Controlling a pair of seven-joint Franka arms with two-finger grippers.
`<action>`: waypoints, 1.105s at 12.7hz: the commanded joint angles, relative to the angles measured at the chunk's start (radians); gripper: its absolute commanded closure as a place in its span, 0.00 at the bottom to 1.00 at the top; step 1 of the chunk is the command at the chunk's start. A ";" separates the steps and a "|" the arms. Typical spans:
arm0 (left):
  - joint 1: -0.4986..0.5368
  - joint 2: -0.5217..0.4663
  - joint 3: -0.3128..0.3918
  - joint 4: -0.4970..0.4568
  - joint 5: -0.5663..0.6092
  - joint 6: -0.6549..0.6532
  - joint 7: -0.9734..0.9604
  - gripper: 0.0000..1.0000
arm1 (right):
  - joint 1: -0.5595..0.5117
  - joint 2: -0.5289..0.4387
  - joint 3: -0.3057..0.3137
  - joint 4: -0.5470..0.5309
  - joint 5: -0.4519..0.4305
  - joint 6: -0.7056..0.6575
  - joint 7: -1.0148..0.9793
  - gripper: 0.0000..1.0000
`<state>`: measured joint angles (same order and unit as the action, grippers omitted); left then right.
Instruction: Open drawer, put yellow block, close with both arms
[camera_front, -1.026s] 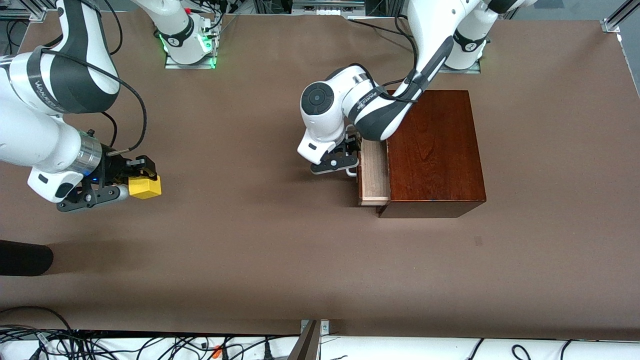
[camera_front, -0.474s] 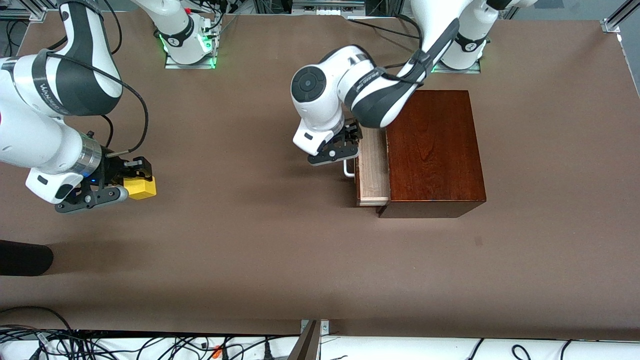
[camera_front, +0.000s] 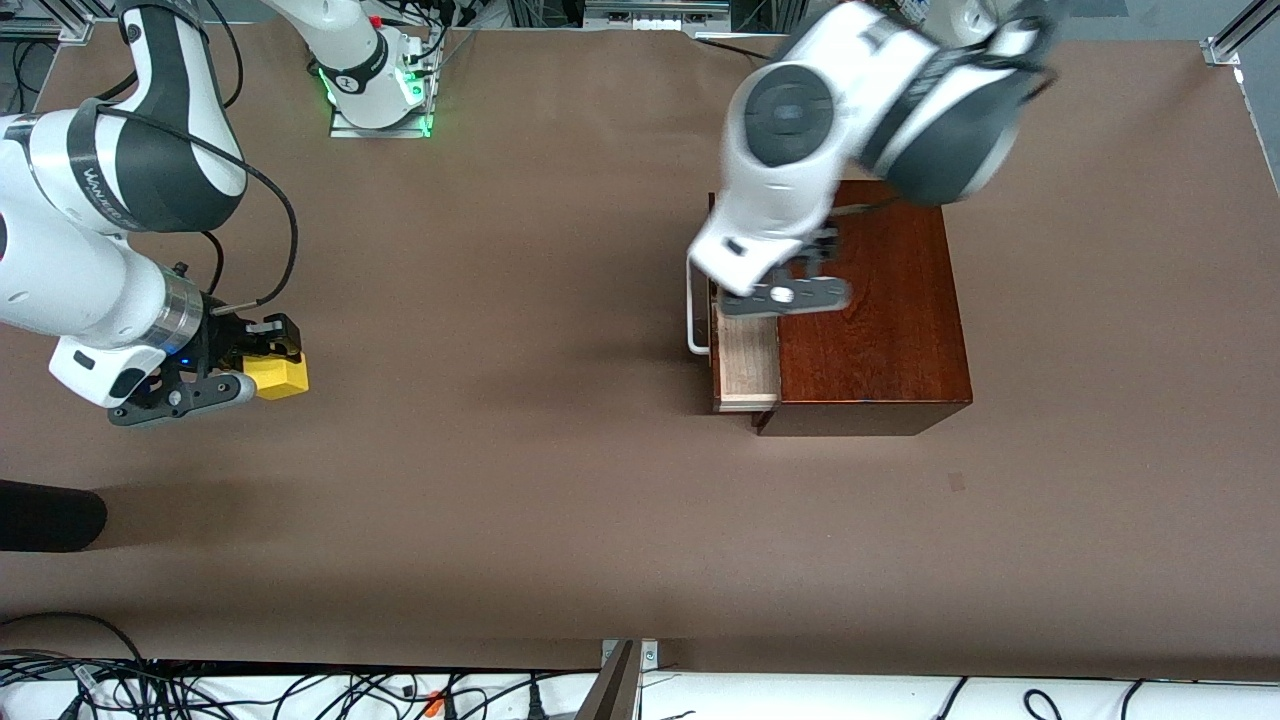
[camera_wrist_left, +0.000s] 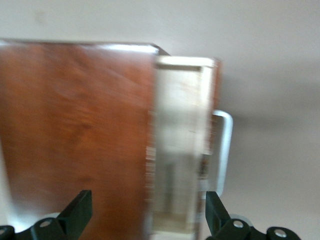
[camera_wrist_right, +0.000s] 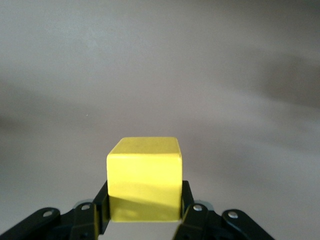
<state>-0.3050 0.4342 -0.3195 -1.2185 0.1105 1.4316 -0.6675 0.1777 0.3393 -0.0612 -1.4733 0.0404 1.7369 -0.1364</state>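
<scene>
The dark mahogany box (camera_front: 870, 320) stands toward the left arm's end of the table. Its drawer (camera_front: 748, 352) is pulled partly out, showing the pale wood tray and the white handle (camera_front: 692, 312). My left gripper (camera_front: 805, 270) hangs open and empty over the box's top, at the edge above the drawer. In the left wrist view the box (camera_wrist_left: 75, 125), drawer (camera_wrist_left: 180, 150) and handle (camera_wrist_left: 225, 150) lie below the left gripper (camera_wrist_left: 147, 202). My right gripper (camera_front: 268, 365) is shut on the yellow block (camera_front: 282, 376), high over the table near the right arm's end. The yellow block (camera_wrist_right: 144, 177) sits between the right gripper's fingers (camera_wrist_right: 97, 212).
A black object (camera_front: 50, 515) lies at the table's edge near the right arm's end. Cables (camera_front: 300, 695) run along the edge nearest the camera. The arm bases (camera_front: 375, 95) stand along the farthest edge.
The left gripper has let go of the drawer handle, risen and swung over the box. The drawer stays partly open. The right gripper with the yellow block has shifted slightly toward its end.
</scene>
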 joint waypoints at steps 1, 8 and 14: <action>0.137 -0.077 -0.007 -0.019 -0.051 -0.072 0.226 0.00 | 0.000 -0.008 0.015 0.005 -0.002 -0.033 -0.012 0.62; 0.256 -0.303 0.217 -0.212 -0.135 -0.050 0.624 0.00 | 0.161 0.007 0.242 0.019 -0.013 0.015 0.050 0.62; 0.210 -0.488 0.350 -0.478 -0.130 0.182 0.665 0.00 | 0.524 0.197 0.239 0.227 -0.142 0.093 0.043 0.62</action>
<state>-0.0727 0.0225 0.0160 -1.5874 -0.0091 1.5819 -0.0080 0.6311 0.4239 0.1894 -1.4068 -0.0790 1.8467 -0.0876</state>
